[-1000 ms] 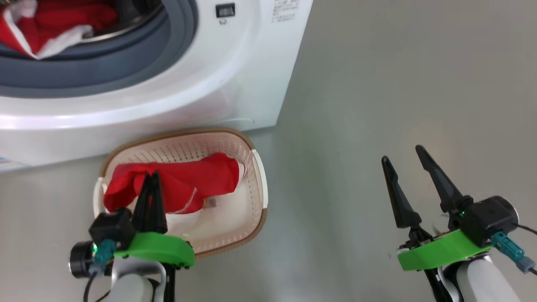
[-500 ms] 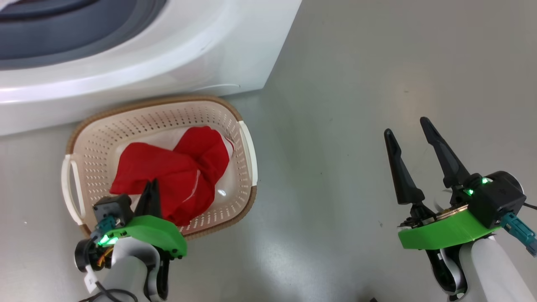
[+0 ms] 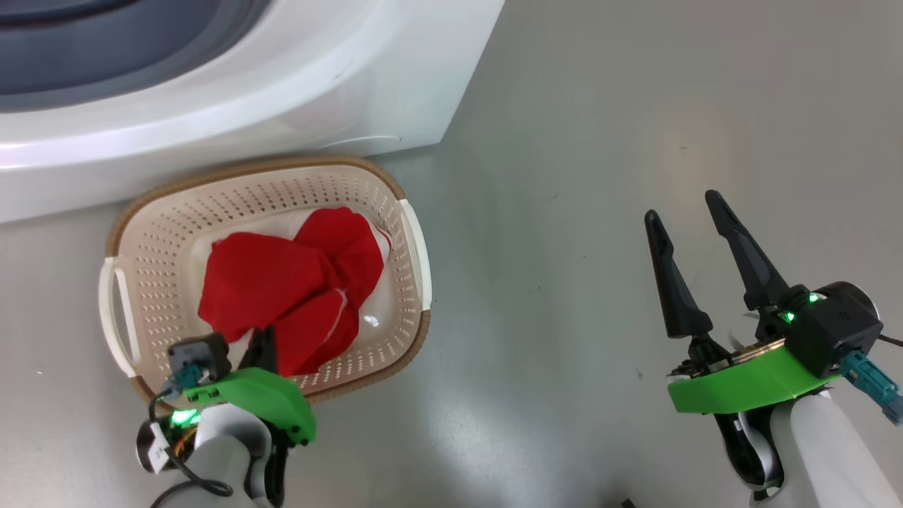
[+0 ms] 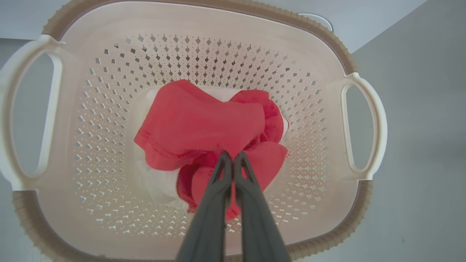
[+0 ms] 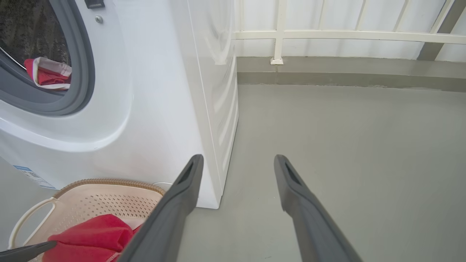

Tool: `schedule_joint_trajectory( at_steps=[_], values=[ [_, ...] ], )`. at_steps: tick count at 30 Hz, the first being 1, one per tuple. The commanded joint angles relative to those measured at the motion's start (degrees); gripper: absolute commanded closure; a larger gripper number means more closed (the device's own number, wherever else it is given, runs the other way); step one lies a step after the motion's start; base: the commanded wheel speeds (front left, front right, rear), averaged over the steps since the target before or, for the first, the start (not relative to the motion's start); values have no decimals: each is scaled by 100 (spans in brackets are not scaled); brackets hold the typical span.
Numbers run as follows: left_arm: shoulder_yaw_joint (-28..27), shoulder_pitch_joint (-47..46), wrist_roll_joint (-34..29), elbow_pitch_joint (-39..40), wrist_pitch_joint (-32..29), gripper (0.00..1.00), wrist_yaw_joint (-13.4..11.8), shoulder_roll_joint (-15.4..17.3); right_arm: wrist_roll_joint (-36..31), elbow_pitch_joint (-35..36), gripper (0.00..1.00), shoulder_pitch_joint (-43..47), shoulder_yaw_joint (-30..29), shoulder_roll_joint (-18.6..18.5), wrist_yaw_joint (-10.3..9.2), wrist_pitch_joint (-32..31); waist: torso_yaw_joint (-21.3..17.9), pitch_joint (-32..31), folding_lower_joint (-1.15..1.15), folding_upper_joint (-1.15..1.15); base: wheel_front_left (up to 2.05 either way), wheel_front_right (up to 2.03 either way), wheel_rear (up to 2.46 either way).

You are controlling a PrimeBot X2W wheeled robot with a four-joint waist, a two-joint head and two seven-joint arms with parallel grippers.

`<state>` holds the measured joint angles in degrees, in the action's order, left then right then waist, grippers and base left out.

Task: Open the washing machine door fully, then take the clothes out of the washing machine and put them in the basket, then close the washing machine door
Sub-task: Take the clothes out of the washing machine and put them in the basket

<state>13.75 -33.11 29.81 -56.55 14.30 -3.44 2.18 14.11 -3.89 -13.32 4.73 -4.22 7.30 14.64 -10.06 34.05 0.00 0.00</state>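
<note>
The cream basket (image 3: pixel 282 166) stands on the floor in front of the white washing machine (image 3: pixel 282 85). Red clothes (image 3: pixel 282 282) lie bunched on its bottom. My left gripper (image 3: pixel 264 346) reaches in from the near rim, shut with nothing between its tips; the left wrist view shows the closed tips (image 4: pixel 229 156) above the red clothes (image 4: pixel 204 123) in the basket (image 4: pixel 182 54). My right gripper (image 3: pixel 680 204) hangs open over bare floor to the right. Its wrist view shows the washing machine (image 5: pixel 164 91) with another red and white garment (image 5: pixel 45 74) in the drum. The washing machine door is out of view.
Grey floor (image 3: pixel 600 141) stretches wide to the right of the machine and basket. A white railing (image 5: pixel 346 34) and a low kerb close the far side. The blue-grey gasket (image 3: pixel 106 56) rings the drum opening.
The head camera has tilted down, so the machine shifted up the picture. My left gripper has lowered the hanging red clothes into the basket, where they now rest. The right gripper stays open.
</note>
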Motion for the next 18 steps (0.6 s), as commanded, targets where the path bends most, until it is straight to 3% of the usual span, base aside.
schedule_joint_trajectory(
  at_steps=[1, 2, 3, 13, 18],
  values=[
    [-69, 80, 54, 6, 70, 28, 31, 70, 51, 96, 0, 57, 139, -32, 19, 36, 33, -85, 0, 0, 0, 0, 0],
    [-37, 76, 95, -32, 70, 4, 25, 70, 49, 86, 0, 66, 148, -31, 19, 36, 46, -112, 0, 0, 0, 0, 0],
    [-7, 75, 140, -47, 70, 0, 28, 70, 46, 71, 0, 75, 155, -31, 19, 36, 65, -153, 0, 0, 0, 0, 0],
    [37, 351, 165, 526, 70, 0, -219, 70, 43, -101, 0, 221, 243, -44, 19, 36, 248, -690, 0, 0, 0, 0, 0],
    [-21, 647, -177, 1337, 70, 0, -361, 70, 13, -207, 0, 352, 276, -46, 19, 36, 393, -1090, 0, 0, 0, 0, 0]
  ],
)
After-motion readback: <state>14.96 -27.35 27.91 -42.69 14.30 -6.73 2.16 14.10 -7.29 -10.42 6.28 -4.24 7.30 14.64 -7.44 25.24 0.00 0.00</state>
